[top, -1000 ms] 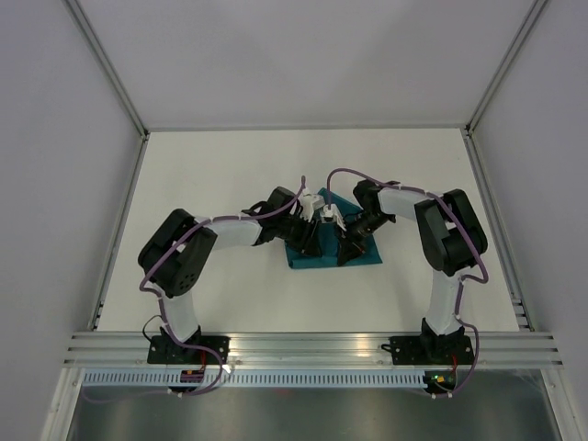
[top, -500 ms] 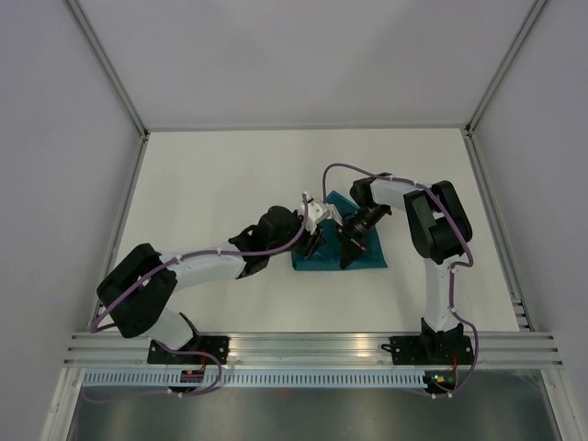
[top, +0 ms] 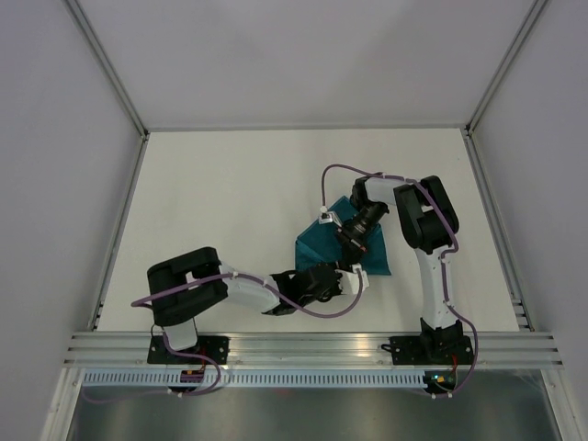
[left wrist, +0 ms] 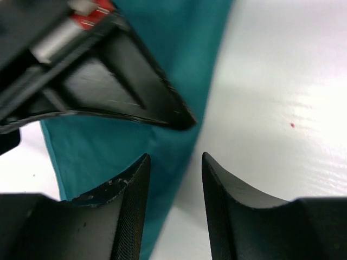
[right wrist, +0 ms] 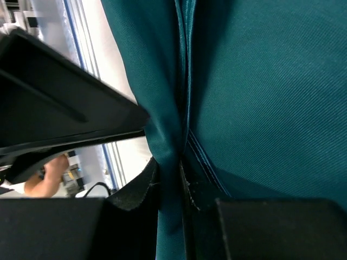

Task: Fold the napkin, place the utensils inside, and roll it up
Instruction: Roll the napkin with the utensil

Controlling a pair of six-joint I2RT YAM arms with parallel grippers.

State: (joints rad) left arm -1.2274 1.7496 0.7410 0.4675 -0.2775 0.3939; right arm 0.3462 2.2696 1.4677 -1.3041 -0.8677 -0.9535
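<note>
White table (top: 220, 193), a crumpled teal-green napkin (top: 314, 248) on it right of centre

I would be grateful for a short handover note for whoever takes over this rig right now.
Left gripper: open and empty, poised over an edge of the napkin.
Right gripper: shut on a pinched fold of the napkin.
Napkin: mid-table, in an irregular folded shape, not spread flat.
Utensils: not visible in any view.
Done: folding is under way; no tidy finished fold shows.
Left: finish the fold, lay the utensils inside, roll it up.
</note>
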